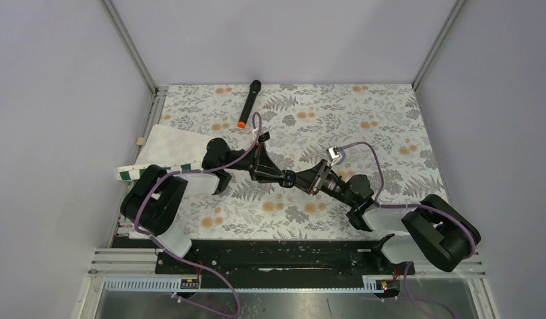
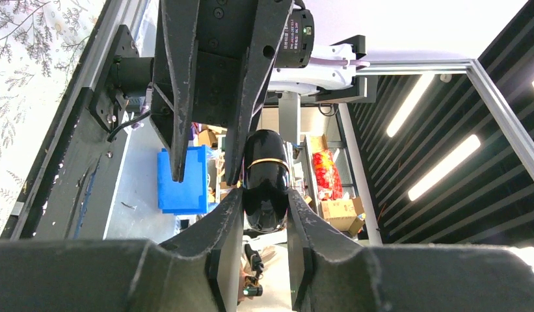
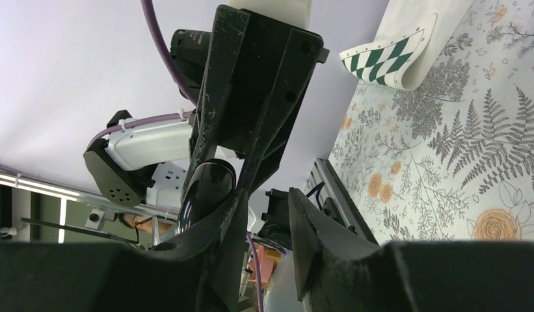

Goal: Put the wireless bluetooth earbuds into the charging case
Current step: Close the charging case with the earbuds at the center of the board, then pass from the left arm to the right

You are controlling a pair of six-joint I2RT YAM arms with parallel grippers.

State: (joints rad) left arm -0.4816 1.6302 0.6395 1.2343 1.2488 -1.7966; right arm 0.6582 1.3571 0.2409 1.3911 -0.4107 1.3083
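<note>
Charging case, glossy black with a thin gold seam around it, hung in mid-air over the middle of the desk. It was grasped between the two fingers of the left pincer. The right pincer faced it nose to nose. Its fingers were spread with nothing between them, and the case lay just outside one of them, not in the gap. From the left wrist camera the seam looked unbroken, so the lid was probably shut, though the far side was hidden. The earbuds appeared in none of the three views, so it was impossible to tell whether they were already inside the case or somewhere out of sight.

The step in hand seemed to be presenting the case to the other arm, either to pass it over or to have the lid pried up. The next move would call for fine alignment, with the fingers of the right pincer closed on the case before the left let go. A smooth, rounded shell like this one would likely slip or twist under a sideways push.

Farther back on the desk lay a black stick with an orange end, and a white pad with a green checkered edge lay at the left.
</note>
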